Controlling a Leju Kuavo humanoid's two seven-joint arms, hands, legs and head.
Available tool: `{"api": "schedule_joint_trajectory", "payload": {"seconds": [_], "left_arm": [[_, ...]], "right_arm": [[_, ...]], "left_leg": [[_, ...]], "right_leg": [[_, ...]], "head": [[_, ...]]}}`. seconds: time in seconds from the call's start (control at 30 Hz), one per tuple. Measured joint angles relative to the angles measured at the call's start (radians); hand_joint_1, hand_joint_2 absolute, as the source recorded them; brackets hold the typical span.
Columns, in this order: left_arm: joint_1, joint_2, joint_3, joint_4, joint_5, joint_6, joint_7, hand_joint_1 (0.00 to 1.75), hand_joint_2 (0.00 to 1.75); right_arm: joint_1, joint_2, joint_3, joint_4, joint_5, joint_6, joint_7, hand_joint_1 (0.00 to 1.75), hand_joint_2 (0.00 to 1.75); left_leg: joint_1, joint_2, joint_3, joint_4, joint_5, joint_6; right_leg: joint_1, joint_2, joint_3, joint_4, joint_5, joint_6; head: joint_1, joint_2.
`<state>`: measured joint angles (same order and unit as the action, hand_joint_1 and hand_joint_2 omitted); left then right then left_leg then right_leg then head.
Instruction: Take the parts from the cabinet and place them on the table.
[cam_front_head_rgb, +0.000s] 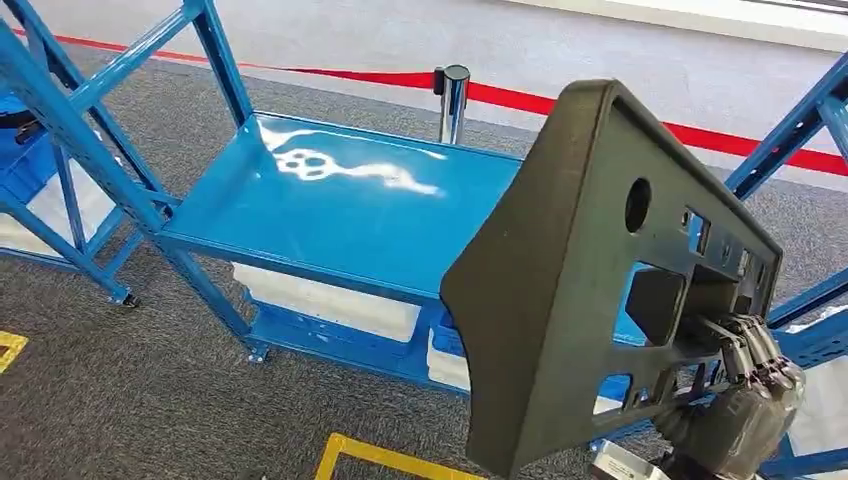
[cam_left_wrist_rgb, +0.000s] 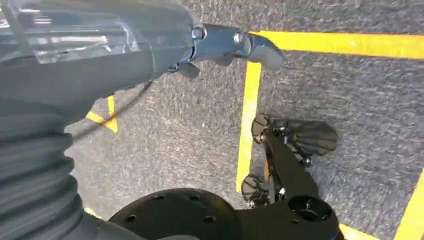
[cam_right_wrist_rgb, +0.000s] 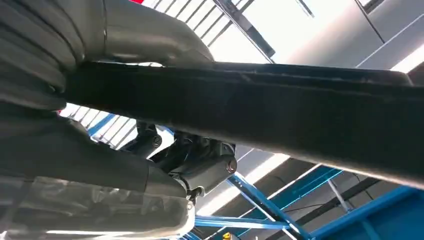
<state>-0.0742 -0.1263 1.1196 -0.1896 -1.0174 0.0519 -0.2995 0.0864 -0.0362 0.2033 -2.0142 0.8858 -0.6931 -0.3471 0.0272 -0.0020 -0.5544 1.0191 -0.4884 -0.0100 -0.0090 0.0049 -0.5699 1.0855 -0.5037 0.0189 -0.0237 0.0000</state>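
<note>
While right hand (cam_front_head_rgb: 745, 385) grips dark panel (cam_front_head_rgb: 590, 270) upright, blue shelf (cam_front_head_rgb: 340, 205) ahead, left hand (cam_left_wrist_rgb: 220, 45) hanging, its fingers' spread unclear.

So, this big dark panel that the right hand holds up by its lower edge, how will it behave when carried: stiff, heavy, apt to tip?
The dark panel probably stays stiff: it shows no sag though the right hand grips only one low corner. It looks light for its size, being thin with many cut-outs. It may swing or tip, since most of it rises above the grip.
</note>
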Motion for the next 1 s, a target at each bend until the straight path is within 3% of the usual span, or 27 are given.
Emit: {"api": "schedule_joint_trajectory", "payload": {"seconds": [0.03,0.07,0.17,0.2,0.23,0.27,0.33,0.37,0.4,0.43,0.5,0.53,0.57,0.63,0.7,0.73,0.77,0.83,0.87,0.9,0.93,1.0], "left_arm": [[0.0,0.0,0.0,0.0,0.0,0.0,0.0,0.0,1.75],[-0.001,0.0,0.0,0.0,0.0,0.0,0.0,0.0,1.75],[0.0,0.0,0.0,0.0,0.0,0.0,0.0,0.0,1.75],[-0.001,0.0,0.0,0.0,0.0,0.0,0.0,0.0,1.75],[-0.001,0.0,0.0,0.0,0.0,0.0,0.0,0.0,1.75],[-0.001,0.0,0.0,0.0,0.0,0.0,0.0,0.0,1.75],[0.0,0.0,0.0,0.0,0.0,-0.001,0.0,0.0,1.75],[0.0,0.0,0.0,0.0,0.0,-0.001,0.0,0.0,1.75],[0.0,0.0,0.0,0.0,0.0,-0.001,0.0,0.0,1.75],[0.0,0.001,0.0,0.0,0.0,-0.001,0.0,0.0,1.75],[-0.001,0.001,0.0,0.0,0.0,-0.001,0.0,0.0,1.75],[-0.002,0.001,0.0,0.0,0.0,-0.001,0.0,0.0,1.75],[-0.005,0.001,0.0,0.0,0.0,-0.001,0.0,0.0,1.75],[-0.004,0.001,0.0,0.0,0.0,-0.001,0.001,0.0,1.75],[-0.002,0.001,0.0,0.0,0.0,-0.001,0.002,0.0,1.75],[-0.003,0.001,0.0,0.0,0.0,-0.001,0.002,0.0,1.75],[-0.005,0.001,0.0,0.0,0.0,0.0,0.003,0.0,1.75],[-0.005,0.001,0.001,0.0,0.0,0.0,0.004,0.0,1.75],[-0.005,0.001,0.001,0.0,0.0,0.0,0.005,0.0,1.75],[-0.004,0.001,0.001,0.0,0.0,0.0,0.006,0.0,1.75],[-0.004,0.001,0.001,0.0,0.0,0.0,0.006,0.0,1.75],[-0.004,0.001,0.001,0.0,0.0,-0.001,0.006,0.0,1.75]], "right_arm": [[-0.001,0.0,0.0,0.0,0.0,0.0,0.0,1.34,1.75],[-0.002,0.0,0.0,0.0,0.0,0.0,0.0,1.34,1.75],[-0.001,0.0,-0.001,0.0,0.0,0.0,0.001,1.34,1.75],[-0.002,0.0,-0.001,0.0,0.0,0.0,0.002,1.34,1.75],[-0.004,0.002,-0.001,0.0,0.0,0.0,0.002,1.34,1.75],[-0.005,0.001,-0.001,0.0,0.0,0.0,0.002,1.34,1.75],[-0.004,0.002,-0.001,0.0,-0.003,0.0,0.002,1.34,1.75],[-0.004,0.002,-0.001,0.0,-0.003,0.0,0.002,1.34,1.75],[-0.004,0.002,-0.001,0.0,-0.004,0.0,0.002,1.34,1.75],[-0.003,0.002,-0.001,0.0,-0.004,0.0,0.002,1.34,1.75],[-0.003,0.002,-0.001,0.0,-0.005,0.0,0.003,1.34,1.75],[-0.004,0.002,-0.001,0.0,-0.005,0.0,0.003,1.34,1.75],[-0.004,0.002,-0.001,0.0,-0.005,0.0,0.003,1.34,1.75],[-0.004,0.002,0.0,0.0,-0.006,0.0,0.003,1.34,1.75],[-0.004,0.002,0.0,0.0,-0.006,0.0,0.002,1.34,1.75],[-0.003,0.002,-0.001,0.0,-0.006,0.0,0.002,1.34,1.75],[-0.004,0.002,-0.001,0.0,-0.007,0.0,0.002,1.34,1.75],[-0.002,0.002,-0.001,0.0,-0.008,0.0,0.002,1.34,1.75],[-0.001,0.002,-0.001,0.0,-0.008,0.0,0.002,1.34,1.75],[0.001,0.002,-0.001,0.0,-0.009,0.0,0.002,1.34,1.75],[0.002,0.002,-0.001,0.0,-0.009,0.0,0.002,1.34,1.75],[0.002,0.002,-0.001,0.0,-0.009,0.0,0.002,1.34,1.75]], "left_leg": [[0.001,0.0,-0.001,-0.001,0.001,-0.002],[-0.004,-0.001,-0.006,0.003,0.003,-0.007],[-0.001,0.0,-0.01,-0.009,0.016,-0.027],[-0.007,-0.001,-0.01,-0.007,0.014,-0.034],[-0.006,0.0,-0.016,0.012,-0.01,-0.034],[-0.007,0.0,-0.036,0.063,-0.053,-0.033],[-0.008,-0.001,-0.1,0.23,-0.143,-0.034],[-0.008,-0.001,-0.124,0.299,-0.167,-0.035],[-0.008,-0.001,-0.124,0.313,-0.165,-0.034],[-0.008,-0.001,-0.098,0.278,-0.141,-0.034],[-0.007,0.0,0.007,0.091,-0.059,-0.032],[-0.006,0.0,0.056,0.004,-0.035,-0.032],[-0.008,-0.002,0.059,-0.018,-0.042,-0.029],[-0.013,-0.004,0.047,-0.009,-0.035,-0.018],[-0.01,-0.003,0.04,-0.009,-0.024,-0.003],[-0.008,0.001,0.035,-0.009,-0.019,0.003],[-0.008,0.002,0.027,-0.009,-0.013,0.011],[-0.009,0.005,0.009,-0.008,-0.002,0.014],[-0.009,0.006,0.0,-0.007,0.003,0.013],[-0.009,0.007,-0.008,-0.006,0.008,0.012],[-0.009,0.007,-0.014,-0.006,0.012,0.012],[-0.009,0.006,-0.019,-0.006,0.018,0.008]], "right_leg": [[0.002,0.0,0.033,-0.072,0.016,-0.005],[0.009,0.0,0.037,-0.084,0.01,-0.006],[0.012,0.001,0.029,-0.086,0.012,-0.012],[0.002,0.0,0.029,-0.101,0.023,-0.021],[0.0,-0.004,0.028,-0.102,0.028,-0.026],[-0.001,-0.005,0.024,-0.102,0.031,-0.033],[0.004,-0.006,0.015,-0.101,0.036,-0.041],[0.007,-0.006,0.009,-0.1,0.04,-0.042],[0.008,-0.006,0.006,-0.1,0.044,-0.042],[0.008,-0.006,0.003,-0.1,0.046,-0.041],[0.006,-0.005,0.002,-0.096,0.05,-0.037],[0.007,-0.005,0.001,-0.091,0.05,-0.034],[0.016,-0.005,-0.006,-0.082,0.049,-0.028],[0.014,-0.005,-0.011,-0.082,0.058,-0.019],[0.011,-0.005,-0.015,-0.081,0.064,-0.009],[0.007,-0.005,-0.021,-0.071,0.043,-0.004],[0.006,-0.005,-0.038,-0.025,-0.007,0.0],[0.003,-0.005,-0.093,0.13,-0.102,0.005],[0.003,-0.005,-0.115,0.197,-0.131,0.006],[0.003,-0.005,-0.119,0.23,-0.135,0.006],[0.003,-0.005,-0.097,0.21,-0.117,0.005],[0.005,-0.005,0.008,0.048,-0.043,0.0]], "head": [[0.002,0.0],[0.003,0.0],[0.002,0.0],[0.001,0.0],[0.001,0.0],[-0.005,0.0],[-0.013,0.0],[-0.015,0.0],[-0.016,0.0],[-0.019,0.0],[-0.026,0.0],[-0.03,0.0],[-0.037,0.0],[-0.022,0.0],[-0.021,0.0],[-0.022,0.0],[-0.011,0.0],[-0.006,0.0],[-0.004,0.0],[-0.004,0.0],[-0.003,0.0],[-0.003,0.0]]}}
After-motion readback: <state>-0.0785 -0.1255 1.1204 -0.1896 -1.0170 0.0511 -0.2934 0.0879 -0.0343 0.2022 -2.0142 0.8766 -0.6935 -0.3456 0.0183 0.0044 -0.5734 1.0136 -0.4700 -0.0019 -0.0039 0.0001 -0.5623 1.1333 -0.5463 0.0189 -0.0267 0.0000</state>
